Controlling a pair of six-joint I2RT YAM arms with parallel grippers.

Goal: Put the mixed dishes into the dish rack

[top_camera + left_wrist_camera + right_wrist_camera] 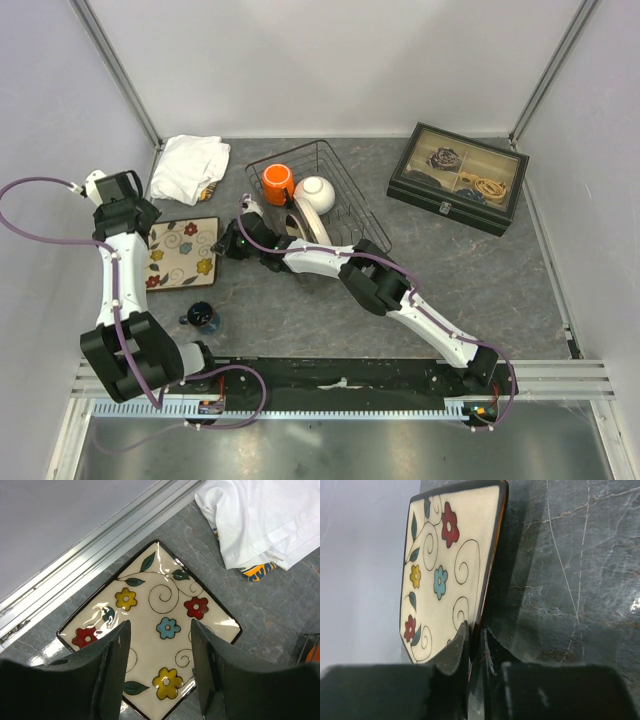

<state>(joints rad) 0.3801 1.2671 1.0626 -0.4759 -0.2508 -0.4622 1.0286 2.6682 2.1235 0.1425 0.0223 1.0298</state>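
Observation:
The square tan flower-patterned plate (183, 252) (150, 625) (447, 570) lies flat on the table, left of the dish rack (345, 170). My right gripper (222, 246) (476, 640) is shut on the plate's right edge, one finger on top and one beneath. Above the plate's left part hovers my left gripper (150, 222) (160, 625), open, with nothing between its fingers. In the black wire rack stand the orange mug (277, 183), the white bowl (314, 192) and the cream brown-rimmed plate (303, 225), which my right arm partly hides.
A white folded cloth (190, 165) (260, 520) lies behind the square plate. A black glass-lidded box (458, 177) sits at the back right. A small dark round object (203, 318) stands near my left arm's base. A metal rail (85, 550) runs along the left wall.

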